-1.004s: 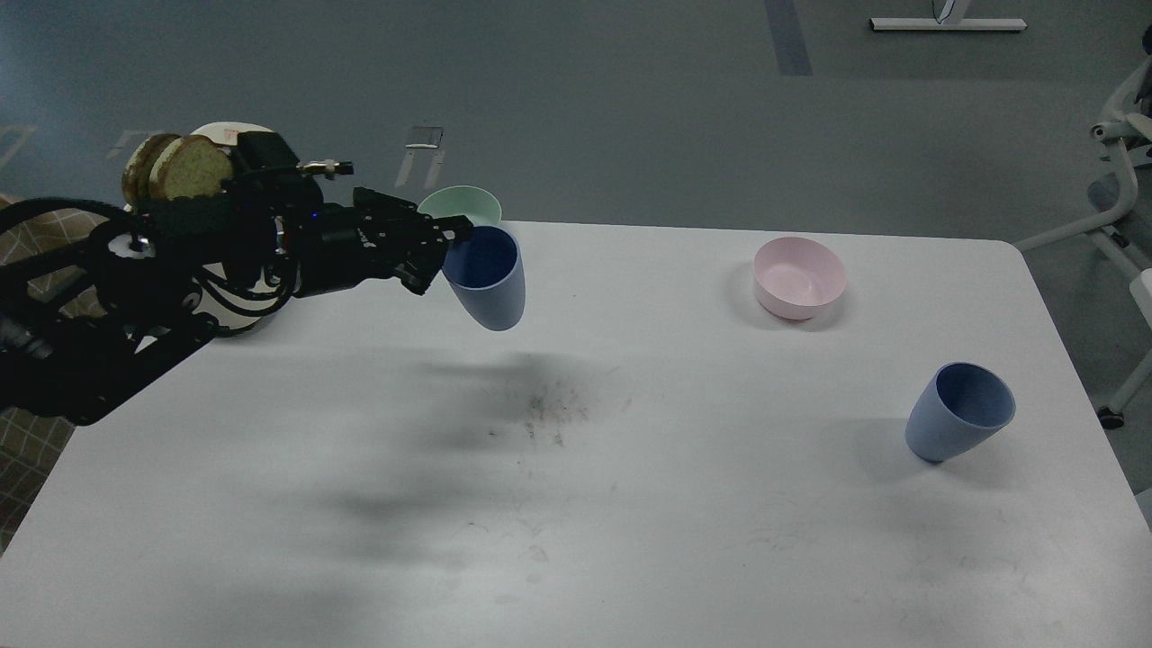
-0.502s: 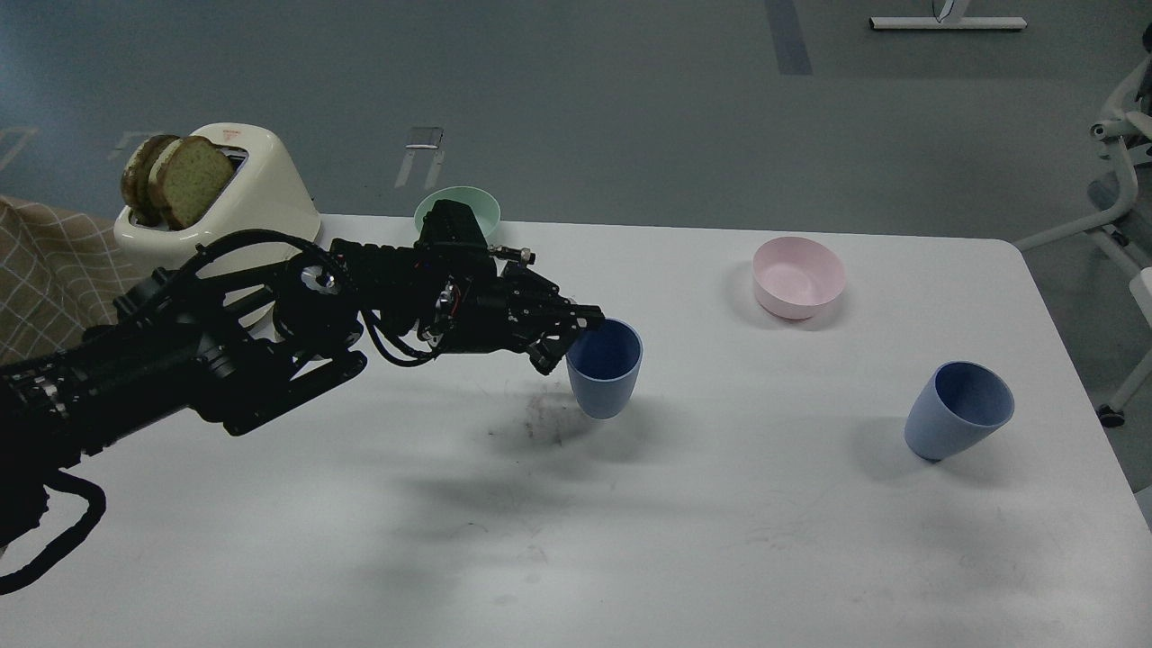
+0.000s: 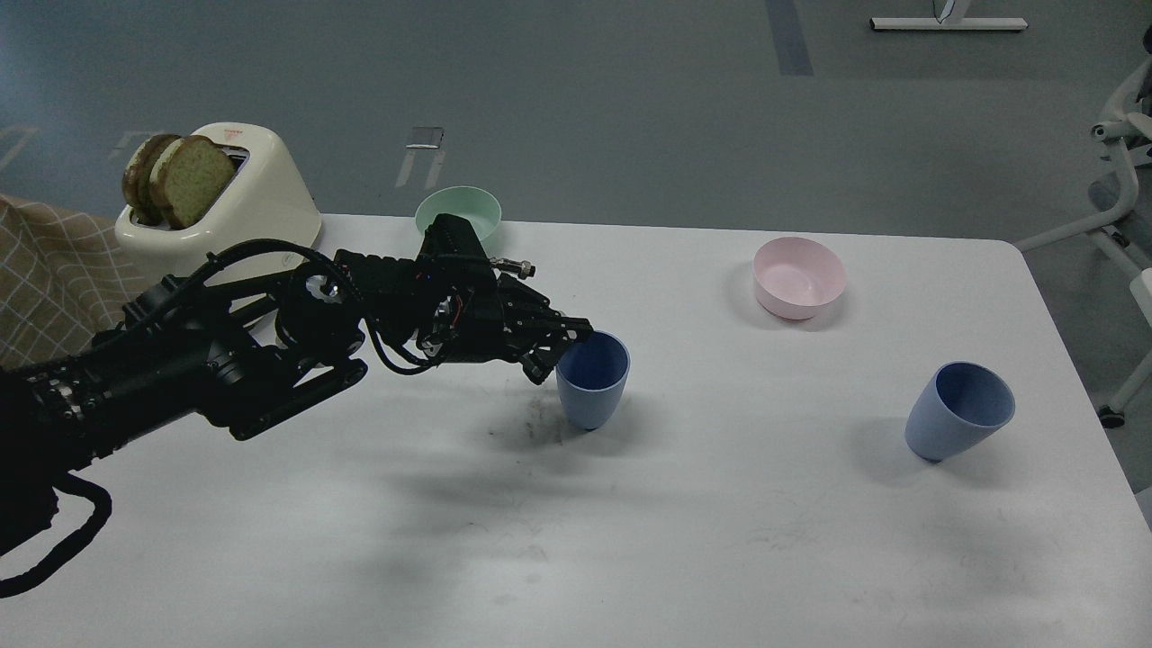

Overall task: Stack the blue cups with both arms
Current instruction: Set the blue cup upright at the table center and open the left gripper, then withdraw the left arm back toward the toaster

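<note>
Left gripper (image 3: 560,353), jaws clamped on a blue cup's (image 3: 591,382) rim, has lowered it to the table (image 3: 720,540) at frame centre; second blue cup (image 3: 959,411) waits right.

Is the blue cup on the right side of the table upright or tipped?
Upright. The right blue cup stands alone on its narrow base on the table, open mouth up; its apparent lean looks like camera perspective.

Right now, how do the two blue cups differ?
The middle cup is pinched at its rim by the left pincer; the right cup stands free, nothing touching it. The middle cup sits near the table's centre; the right cup stands near the right edge. Both are the same muted blue, handleless, open side up.
</note>
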Robot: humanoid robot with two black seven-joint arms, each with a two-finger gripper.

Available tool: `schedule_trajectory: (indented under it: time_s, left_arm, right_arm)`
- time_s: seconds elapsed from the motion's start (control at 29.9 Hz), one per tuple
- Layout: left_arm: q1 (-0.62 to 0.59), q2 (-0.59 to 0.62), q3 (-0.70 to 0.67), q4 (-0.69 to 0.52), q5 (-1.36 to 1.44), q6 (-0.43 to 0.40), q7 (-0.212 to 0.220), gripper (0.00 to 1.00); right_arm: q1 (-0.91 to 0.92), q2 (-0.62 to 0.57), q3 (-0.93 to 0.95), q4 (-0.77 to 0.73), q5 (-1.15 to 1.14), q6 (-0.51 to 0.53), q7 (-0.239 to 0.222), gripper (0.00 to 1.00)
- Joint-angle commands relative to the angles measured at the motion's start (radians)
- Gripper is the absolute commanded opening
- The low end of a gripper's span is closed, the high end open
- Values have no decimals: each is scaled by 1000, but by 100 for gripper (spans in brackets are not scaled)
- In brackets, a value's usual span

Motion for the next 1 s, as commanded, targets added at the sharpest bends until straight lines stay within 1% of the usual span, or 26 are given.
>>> schedule_trajectory:
  time_s: [0.0, 0.03, 0.1, 0.13, 0.37, 0.47, 0.5, 0.54, 0.57, 0.6, 0.74, 0.8, 0.87, 0.94, 0.97]
  left_arm:
    - [1, -6, 1, 2, 0, 0, 0, 5]
    - [1, -9, 1, 2, 0, 0, 0, 6]
    - [1, -19, 1, 2, 0, 0, 0, 18]
    - [-1, -19, 1, 2, 0, 0, 0, 28]
    - [-4, -15, -2, 2, -3, 2, 0, 30]
    - [-8, -9, -10, 0, -12, 2, 0, 49]
    - [-16, -4, -15, 0, -20, 3, 0, 62]
    - [-18, 2, -22, 0, -34, 6, 0, 71]
    - [-18, 8, -30, 0, -48, 6, 0, 73]
    - [-19, 26, -42, 0, -87, 6, 0, 79]
    - [-54, 53, -58, -1, -233, 14, 0, 89]
    - [-76, 86, -93, -1, -398, 20, 0, 94]
    - [-80, 97, -129, 0, -547, 21, 0, 97]
    - [-79, 100, -163, 0, -656, 23, 0, 97]
    - [-73, 100, -208, 6, -767, 28, 0, 97]
  right_arm:
    - [0, 2, 0, 4, 0, 0, -2, 100]
    - [0, 2, 0, 4, 0, 0, 0, 100]
    - [-1, 2, 0, 4, -1, 0, 0, 100]
    - [-6, 2, 0, 4, 0, 0, 0, 100]
    - [-12, 2, 0, 7, 0, 0, 0, 100]
    - [-12, 1, 1, 7, 0, 0, 0, 100]
    - [-12, 1, 1, 7, 0, 0, 0, 100]
    - [-12, 1, 1, 7, 0, 0, 0, 100]
    - [-12, 1, 1, 7, -1, 0, -2, 100]
    - [-12, -1, 1, 6, 0, 0, 0, 100]
    - [-21, -4, 1, 12, 0, 0, 0, 100]
    - [-56, -12, 5, 45, -5, 0, -2, 100]
    - [-99, -35, 5, 94, -8, 0, -2, 100]
    - [-121, -56, 6, 127, -9, 0, -2, 100]
    - [-133, -77, 8, 144, -11, 0, 0, 100]
